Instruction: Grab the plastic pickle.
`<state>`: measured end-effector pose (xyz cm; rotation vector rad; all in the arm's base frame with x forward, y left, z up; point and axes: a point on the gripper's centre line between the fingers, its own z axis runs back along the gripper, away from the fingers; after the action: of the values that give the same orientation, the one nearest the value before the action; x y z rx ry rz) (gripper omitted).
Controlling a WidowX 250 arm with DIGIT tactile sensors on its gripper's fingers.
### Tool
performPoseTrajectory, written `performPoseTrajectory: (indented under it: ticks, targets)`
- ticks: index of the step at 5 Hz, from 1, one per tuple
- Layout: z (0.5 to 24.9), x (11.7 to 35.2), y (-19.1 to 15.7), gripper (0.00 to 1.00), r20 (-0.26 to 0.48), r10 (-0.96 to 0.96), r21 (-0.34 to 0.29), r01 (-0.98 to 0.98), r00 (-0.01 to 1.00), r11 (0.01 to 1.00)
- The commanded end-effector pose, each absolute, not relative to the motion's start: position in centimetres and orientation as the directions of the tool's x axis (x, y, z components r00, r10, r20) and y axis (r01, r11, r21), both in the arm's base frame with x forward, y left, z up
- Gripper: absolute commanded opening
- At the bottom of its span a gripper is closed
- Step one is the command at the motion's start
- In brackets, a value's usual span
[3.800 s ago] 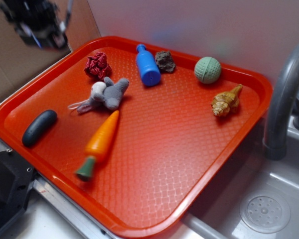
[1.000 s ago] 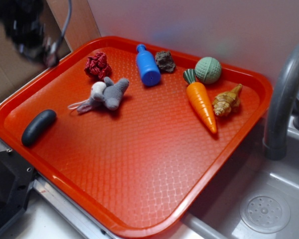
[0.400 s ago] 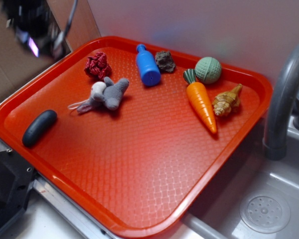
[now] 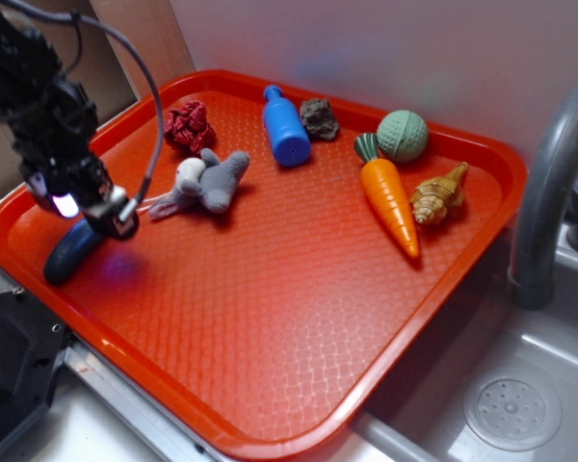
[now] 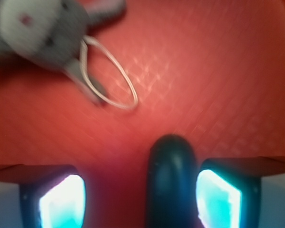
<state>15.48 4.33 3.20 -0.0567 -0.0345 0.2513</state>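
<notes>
The plastic pickle [image 4: 69,252] lies at the left near edge of the red tray [image 4: 299,318], between my fingers [image 5: 218,197]. My gripper [image 5: 140,199] is spread wide, straddling it, not clamped. The plush mouse [image 4: 204,183] sits just beyond, farther in; carrot [image 4: 389,199] far right.

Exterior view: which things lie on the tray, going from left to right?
Plastic pickle under the tool → grey plush mouse → blue bottle → orange carrot → shell.
</notes>
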Motion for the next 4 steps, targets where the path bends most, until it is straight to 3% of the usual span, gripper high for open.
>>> performPoseTrajectory:
  ticks: [1,2,4]
  targets:
    - [2.61,13.61,2.73,1.0,-0.043,0.269,-0.097,-0.272,0.962,0.957]
    - [2.59,13.52,2.73,0.0,-0.042,0.261,-0.087,-0.264,0.964,0.961]
    - [2.56,13.49,2.66,0.0,-0.043,0.237,-0.089,-0.24,0.971,0.967]
